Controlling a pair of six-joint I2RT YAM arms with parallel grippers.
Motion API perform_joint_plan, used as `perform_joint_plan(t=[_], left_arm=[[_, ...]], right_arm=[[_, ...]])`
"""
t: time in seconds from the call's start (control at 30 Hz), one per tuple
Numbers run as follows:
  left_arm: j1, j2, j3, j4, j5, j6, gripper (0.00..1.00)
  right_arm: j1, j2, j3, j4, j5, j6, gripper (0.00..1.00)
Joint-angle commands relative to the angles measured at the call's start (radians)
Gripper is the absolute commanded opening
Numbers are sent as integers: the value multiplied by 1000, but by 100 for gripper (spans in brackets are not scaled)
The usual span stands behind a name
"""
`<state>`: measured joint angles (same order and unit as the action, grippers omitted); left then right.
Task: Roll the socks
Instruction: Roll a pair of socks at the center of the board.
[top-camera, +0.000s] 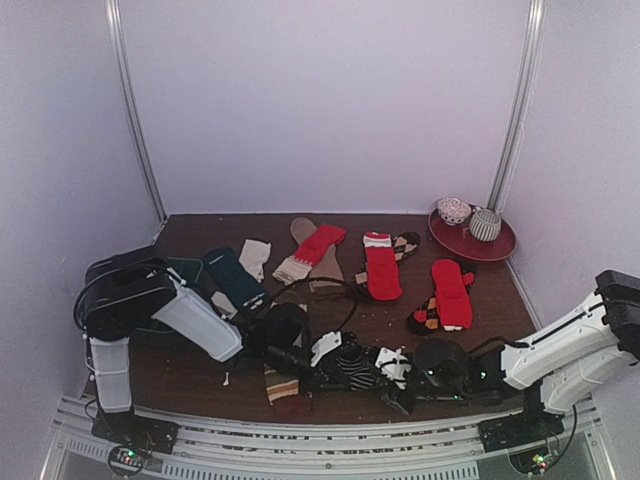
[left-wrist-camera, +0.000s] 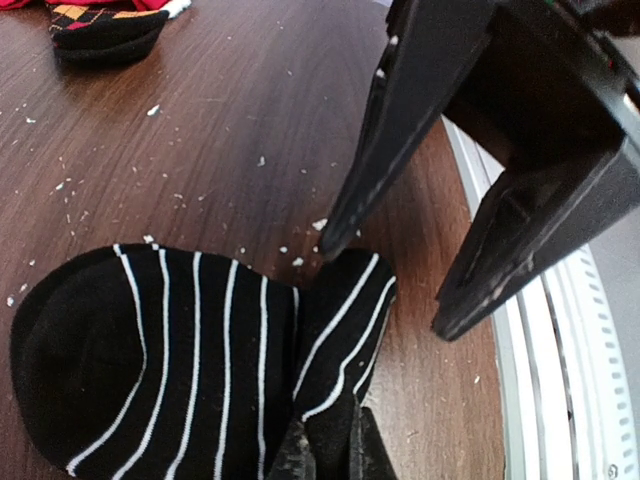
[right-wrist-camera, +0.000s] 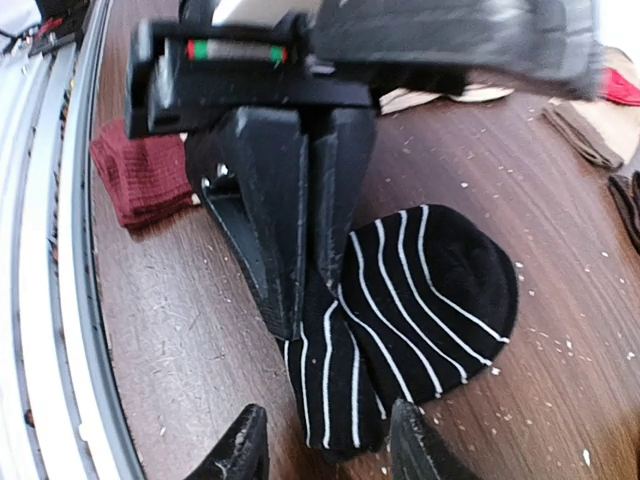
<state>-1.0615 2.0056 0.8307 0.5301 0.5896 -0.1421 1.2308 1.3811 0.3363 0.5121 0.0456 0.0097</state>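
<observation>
A black-and-white striped sock (left-wrist-camera: 150, 370) lies folded on the wooden table near the front edge. My left gripper (left-wrist-camera: 335, 445) is shut on its narrow end, pinching the fabric between closed fingers. My right gripper (right-wrist-camera: 325, 450) faces it from the other side, open, its fingertips standing either side of the sock's folded end (right-wrist-camera: 340, 400) without touching it. From the top external view the two grippers meet over the striped sock (top-camera: 355, 368). Other socks lie further back: red (top-camera: 381, 268), red over argyle (top-camera: 450, 295), dark teal (top-camera: 235, 278), cream (top-camera: 256, 257), and tan with brown stripes (top-camera: 280, 385).
A red plate (top-camera: 497, 245) with two rolled sock balls stands at the back right. A dark red sock (right-wrist-camera: 140, 175) lies by the metal rail at the front edge (top-camera: 300, 430). A dark tray (top-camera: 190, 268) sits under the left arm. Lint flecks dot the table.
</observation>
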Motion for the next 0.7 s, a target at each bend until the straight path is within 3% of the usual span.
perform_joint_plan(t=[0.0,0.17,0.3,0.53,0.57,0.63,0.67], left_arm=[[6,62,-20,-136,-37,-6,0],[6,66,-18,-136,-32,2,0],[6,65,-18,-135,-23,6,0],[6,56,-18,-131,-24,23,0],[6,50,-21,-130,-38,27,1],[6,22,-31,-129,-67,39,21],[5,5,-39,-125,-83,48,25]], right_arm=[[7,50,46,45,10,-48,42],[7,78,54,51,4,-55,37],[6,115,59,44,-2,-46,19],[-13,162,97,11,-71,-10,0],[-22,163,103,-3,-94,-1,0],[-45,156,114,-30,-144,29,0],[-61,151,126,-53,-174,47,0]])
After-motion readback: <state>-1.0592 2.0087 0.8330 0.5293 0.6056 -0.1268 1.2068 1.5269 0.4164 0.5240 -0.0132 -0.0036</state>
